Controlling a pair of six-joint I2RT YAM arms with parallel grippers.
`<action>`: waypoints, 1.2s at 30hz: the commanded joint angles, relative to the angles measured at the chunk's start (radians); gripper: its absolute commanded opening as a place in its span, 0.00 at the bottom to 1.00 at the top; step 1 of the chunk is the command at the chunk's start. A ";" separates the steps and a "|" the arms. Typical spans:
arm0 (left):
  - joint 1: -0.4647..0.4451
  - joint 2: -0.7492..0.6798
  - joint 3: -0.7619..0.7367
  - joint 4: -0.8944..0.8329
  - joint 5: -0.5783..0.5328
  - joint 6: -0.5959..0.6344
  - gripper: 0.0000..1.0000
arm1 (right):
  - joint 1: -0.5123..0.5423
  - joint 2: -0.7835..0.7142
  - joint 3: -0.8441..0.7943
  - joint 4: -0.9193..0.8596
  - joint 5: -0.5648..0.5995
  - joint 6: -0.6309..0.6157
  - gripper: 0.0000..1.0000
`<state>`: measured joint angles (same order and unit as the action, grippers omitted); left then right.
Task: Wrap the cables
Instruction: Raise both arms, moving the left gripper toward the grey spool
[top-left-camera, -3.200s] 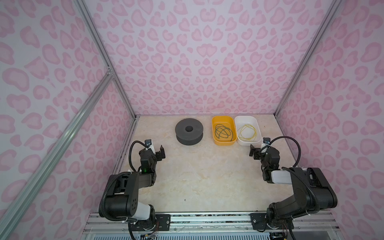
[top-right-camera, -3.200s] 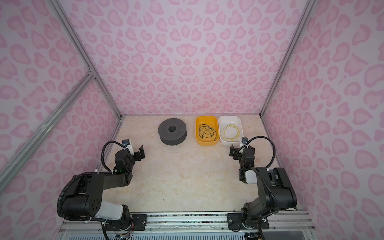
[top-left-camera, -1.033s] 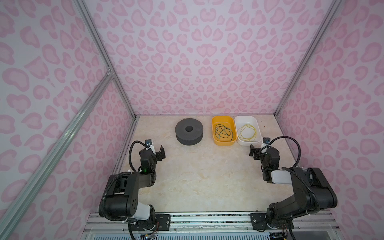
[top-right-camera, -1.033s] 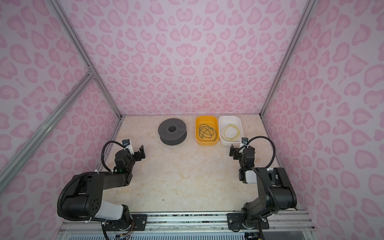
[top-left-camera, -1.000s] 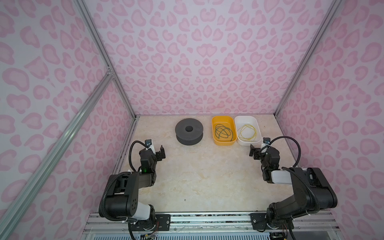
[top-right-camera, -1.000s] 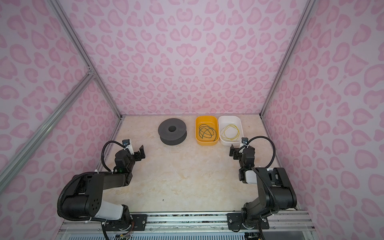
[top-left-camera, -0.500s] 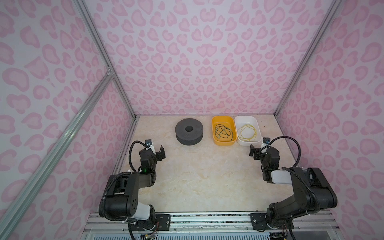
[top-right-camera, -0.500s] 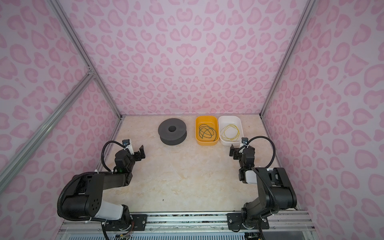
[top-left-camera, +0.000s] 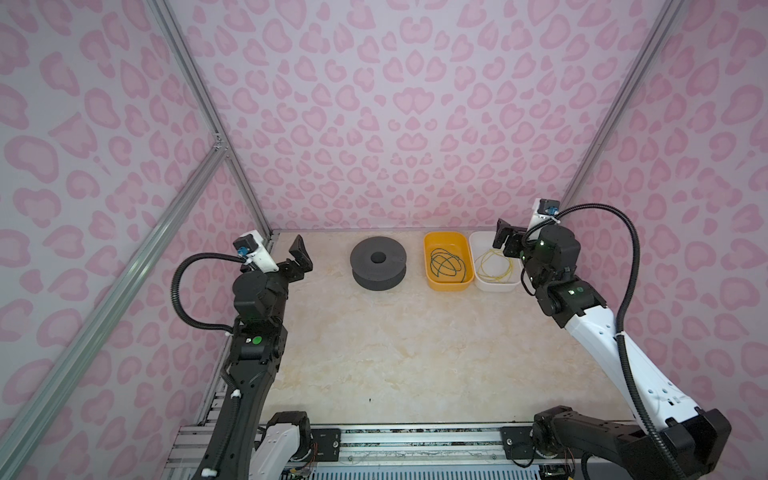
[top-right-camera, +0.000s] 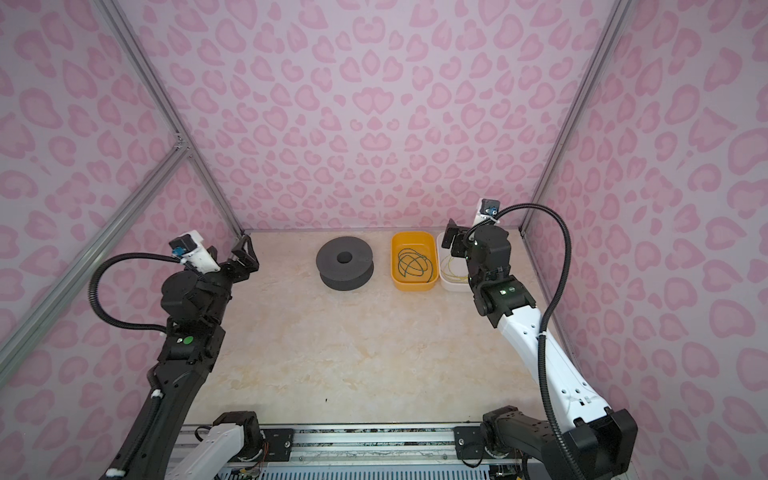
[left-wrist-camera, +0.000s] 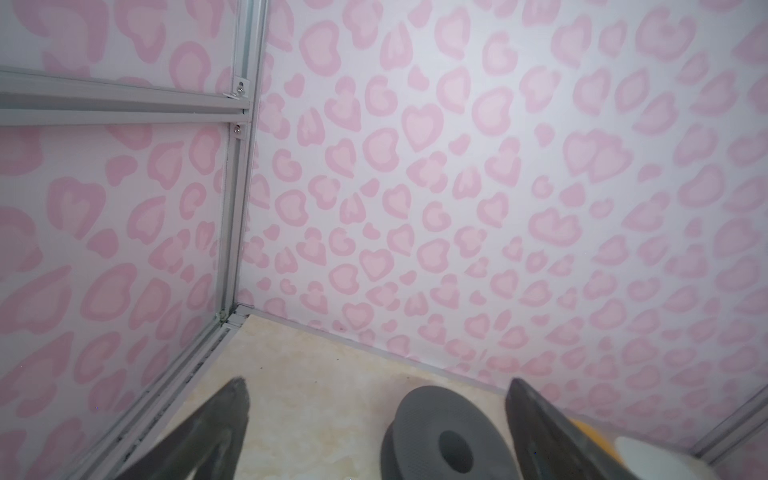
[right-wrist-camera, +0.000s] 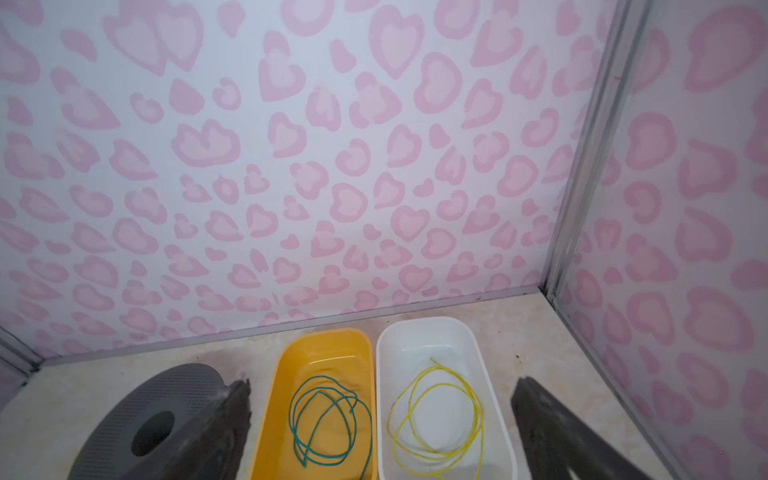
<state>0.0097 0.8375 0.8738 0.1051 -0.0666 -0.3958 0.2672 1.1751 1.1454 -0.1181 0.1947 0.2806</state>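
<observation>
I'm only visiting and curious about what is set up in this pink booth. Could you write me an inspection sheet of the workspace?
Surface: beige marble-look tabletop.
Job's things: thin dark green wire coiled loosely in a yellow plastic bin; thin pale yellow wire coiled in the white plastic bin beside it; dark grey round spool left of them.
Clutter: one small dark speck near the front.
Grippers: left gripper and right gripper both open, empty.
Cables: black ribbed hoses loop from both wrists.
Surroundings: pink heart-print walls, aluminium frame.

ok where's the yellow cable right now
In both top views the yellow cable lies coiled in the white tray at the back right, beside the orange tray.
</observation>
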 joint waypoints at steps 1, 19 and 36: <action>-0.001 -0.091 -0.013 -0.295 0.013 -0.289 0.98 | -0.052 -0.046 -0.112 -0.148 -0.239 0.227 0.89; -0.001 -0.044 -0.397 0.144 0.553 -0.494 0.96 | -0.057 -0.433 -0.560 0.121 -0.352 0.383 0.92; -0.018 0.973 -0.246 1.113 0.757 -0.957 0.82 | -0.066 -0.371 -0.576 0.074 -0.387 0.399 0.88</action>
<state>-0.0078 1.7199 0.6006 0.9176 0.6708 -1.2106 0.2058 0.8059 0.5648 -0.0402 -0.2054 0.6880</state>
